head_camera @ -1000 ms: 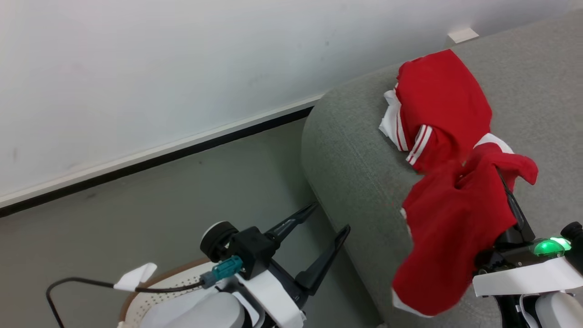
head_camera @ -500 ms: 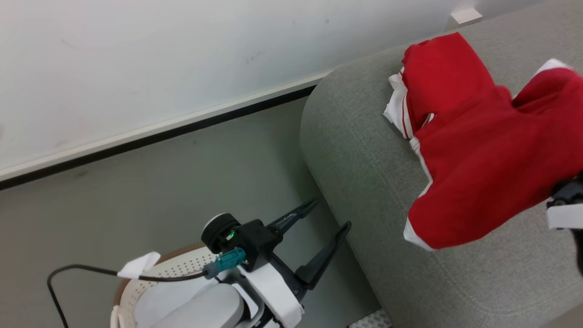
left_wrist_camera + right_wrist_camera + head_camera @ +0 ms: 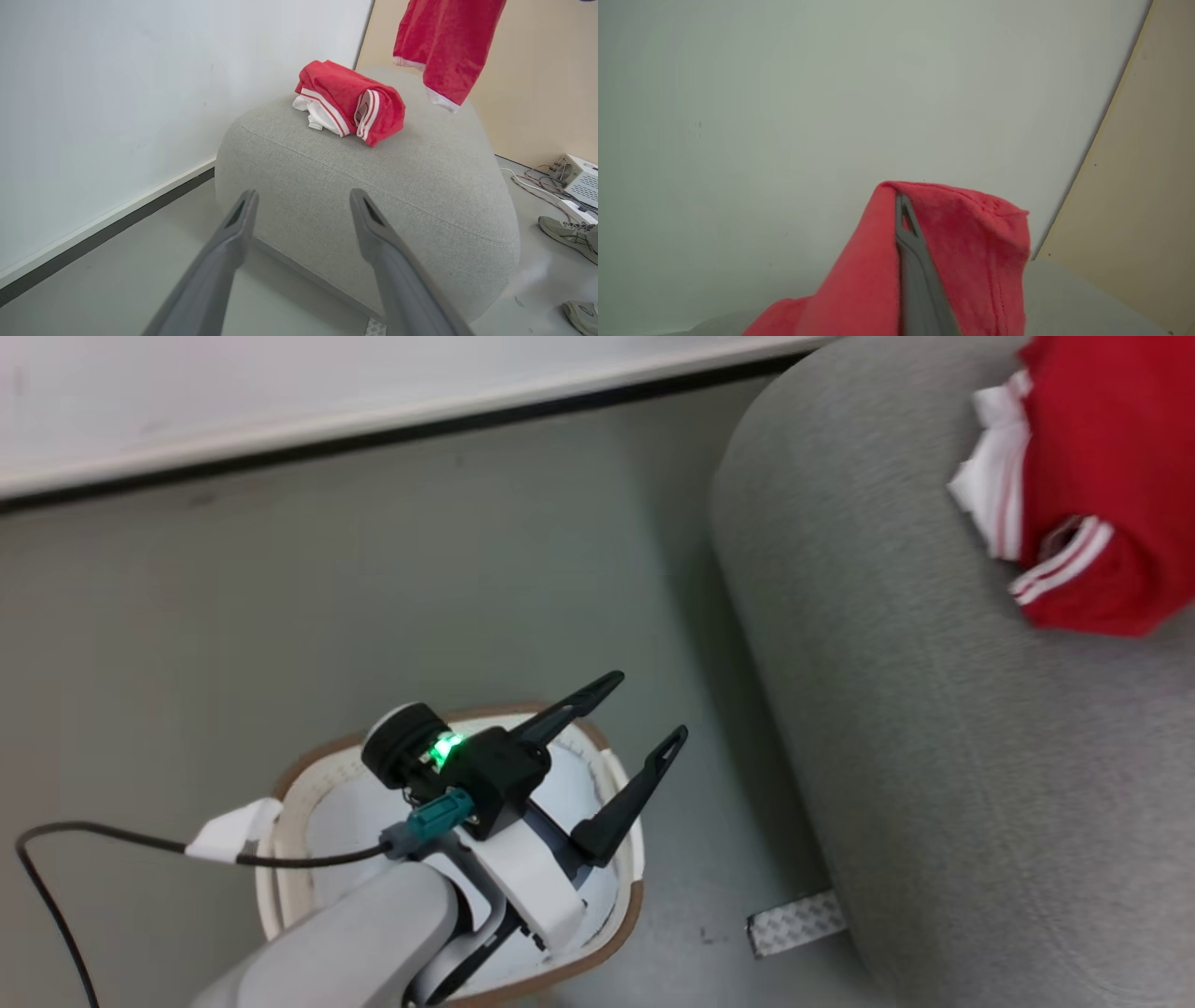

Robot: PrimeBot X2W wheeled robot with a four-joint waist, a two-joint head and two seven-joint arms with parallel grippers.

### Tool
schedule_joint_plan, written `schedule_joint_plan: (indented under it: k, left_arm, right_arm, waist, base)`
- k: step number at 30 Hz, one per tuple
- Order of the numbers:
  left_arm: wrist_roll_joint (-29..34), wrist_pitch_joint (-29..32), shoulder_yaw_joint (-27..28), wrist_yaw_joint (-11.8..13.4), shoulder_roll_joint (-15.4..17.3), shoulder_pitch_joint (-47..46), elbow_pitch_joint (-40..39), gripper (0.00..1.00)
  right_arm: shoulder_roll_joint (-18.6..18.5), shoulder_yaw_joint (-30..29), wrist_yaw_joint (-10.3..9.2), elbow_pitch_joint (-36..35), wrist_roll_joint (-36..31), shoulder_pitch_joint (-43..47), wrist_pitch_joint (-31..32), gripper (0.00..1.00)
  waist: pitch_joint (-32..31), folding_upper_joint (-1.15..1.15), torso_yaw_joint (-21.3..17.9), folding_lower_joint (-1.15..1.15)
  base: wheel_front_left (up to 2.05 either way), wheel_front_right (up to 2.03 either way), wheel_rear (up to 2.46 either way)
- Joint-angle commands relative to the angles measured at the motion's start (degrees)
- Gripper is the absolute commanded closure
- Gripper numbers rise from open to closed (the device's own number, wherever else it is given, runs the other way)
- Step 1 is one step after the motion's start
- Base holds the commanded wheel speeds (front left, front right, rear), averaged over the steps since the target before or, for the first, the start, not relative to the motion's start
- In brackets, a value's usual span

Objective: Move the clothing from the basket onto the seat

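**Head view.** The left end effector (image 3: 648,707) hangs over the cream basket (image 3: 624,905) with its two dark fingers spread wide and nothing between them. The basket stands on the floor just beside the grey seat (image 3: 934,756). A folded red garment (image 3: 1092,467) with white collar and striped trim lies on the seat top, well apart from this end effector. A silver strip (image 3: 795,924) lies on the floor at the seat's base.

**Left wrist view.** The spread, empty fingers point at the seat. The folded red garment rests on its top. Beyond it, a hanging red garment (image 3: 444,42) is suspended, its hem clear of the cushion.

**Right wrist view.** The right end effector (image 3: 901,200) is clamped closed on the hanging red garment, and cloth drapes down both sides of its fingers.
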Motion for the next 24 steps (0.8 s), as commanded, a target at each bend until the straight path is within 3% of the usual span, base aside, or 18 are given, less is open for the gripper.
schedule_joint_plan:
  k: [1,9,17,21,22,23,24]
  left_arm:
    - [0.63,0.09,0.17,-0.06,0.56,-0.76,-0.44,0.00]
    - [1.22,-0.21,-0.10,-0.32,0.03,-2.52,-0.94,0.00]
    - [0.73,-1.08,-0.33,-0.18,-0.91,-2.67,0.52,0.00]
    - [0.46,-1.30,-0.39,-0.12,-0.71,-2.34,1.11,0.00]
    - [0.37,-1.37,-0.46,-0.15,-0.71,-2.24,1.21,0.00]
    - [0.20,-1.42,-0.50,-0.17,-0.72,-2.03,1.38,0.00]
    - [0.20,-1.42,-0.50,-0.17,-0.72,-2.03,1.38,0.00]
  right_arm:
    - [-0.13,0.35,-0.13,2.07,-1.96,-1.73,0.66,1.00]
    - [0.14,3.77,-0.13,19.41,-10.76,-6.97,7.64,1.00]
    - [1.49,8.48,-0.13,31.03,-10.83,-6.95,14.13,0.98]
    - [1.27,10.42,-0.14,33.35,-9.13,-6.83,13.67,0.69]
    - [1.19,10.78,-0.14,33.68,-8.68,-6.83,13.33,0.54]
    - [1.11,11.19,-0.14,34.01,-8.23,-6.78,13.05,0.00]
    - [1.11,11.19,-0.14,34.01,-8.23,-6.78,13.05,0.00]
  waist:
    - [4.36,0.00,3.84,-0.01]
    - [7.62,0.00,7.10,-0.01]
    - [7.07,0.00,7.47,-0.01]
    - [6.41,0.00,6.82,-0.01]
    - [6.10,0.00,6.60,-0.01]
    - [5.64,0.00,6.32,-0.01]
    - [5.64,0.00,6.32,-0.01]
  base:
    - [0.00,0.00,0.00]
    - [0.00,0.00,0.00]
    - [0.00,0.00,0.00]
    - [0.00,0.00,0.00]
    - [0.00,0.00,0.00]
    - [0.00,0.00,0.00]
    - [0.00,0.00,0.00]
